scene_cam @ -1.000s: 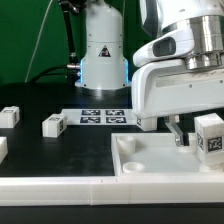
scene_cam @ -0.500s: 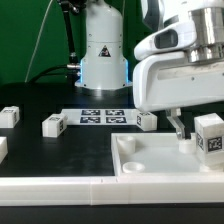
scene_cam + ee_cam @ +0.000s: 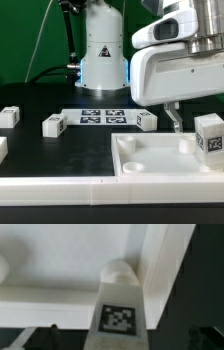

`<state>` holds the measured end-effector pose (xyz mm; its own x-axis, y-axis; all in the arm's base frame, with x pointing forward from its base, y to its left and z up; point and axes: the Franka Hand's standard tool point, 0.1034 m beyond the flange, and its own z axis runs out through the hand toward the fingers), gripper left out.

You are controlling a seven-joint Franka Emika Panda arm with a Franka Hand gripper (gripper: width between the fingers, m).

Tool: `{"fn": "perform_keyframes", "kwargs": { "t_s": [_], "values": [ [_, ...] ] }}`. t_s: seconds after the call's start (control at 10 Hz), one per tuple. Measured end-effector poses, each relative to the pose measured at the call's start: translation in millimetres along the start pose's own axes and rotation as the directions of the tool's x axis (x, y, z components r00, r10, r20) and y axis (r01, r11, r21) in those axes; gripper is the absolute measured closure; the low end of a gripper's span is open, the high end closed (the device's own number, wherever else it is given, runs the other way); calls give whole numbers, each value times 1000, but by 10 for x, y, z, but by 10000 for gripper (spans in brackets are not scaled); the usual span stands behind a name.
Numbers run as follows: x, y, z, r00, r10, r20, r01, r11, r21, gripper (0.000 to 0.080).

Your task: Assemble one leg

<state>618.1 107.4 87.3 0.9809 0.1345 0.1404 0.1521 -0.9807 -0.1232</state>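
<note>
One leg [image 3: 210, 135], a small white block with a marker tag, stands upright at the right end of the large white tray-like piece [image 3: 150, 160]. In the wrist view this leg [image 3: 120, 314] stands by the tray's rim [image 3: 160, 263], between my two dark fingertips [image 3: 45, 336] with a gap on each side. My gripper [image 3: 192, 120] hangs open just above the tray and holds nothing. One finger [image 3: 175, 118] shows to the exterior view's left of the leg.
Loose legs lie on the black table: one [image 3: 52, 125] left of centre, one [image 3: 9, 116] at the far left, one [image 3: 146, 121] by the marker board [image 3: 103, 116]. A white rail [image 3: 60, 187] runs along the front. The robot base [image 3: 103, 55] stands behind.
My gripper has risen from the tray; its finger, low beside the leg before, is now higher. The leg has stayed standing in the tray.
</note>
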Motion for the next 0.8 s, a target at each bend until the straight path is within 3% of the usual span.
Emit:
{"fn": "perform_keyframes", "kwargs": {
  "t_s": [0.2,0.7,0.8],
  "values": [
    [27,40,-31,982,6,186,-12,999,34,150],
    [110,62,-42,984,15,178,-21,999,33,150],
    [109,65,-41,984,15,178,-21,999,33,298]
  ]
}}
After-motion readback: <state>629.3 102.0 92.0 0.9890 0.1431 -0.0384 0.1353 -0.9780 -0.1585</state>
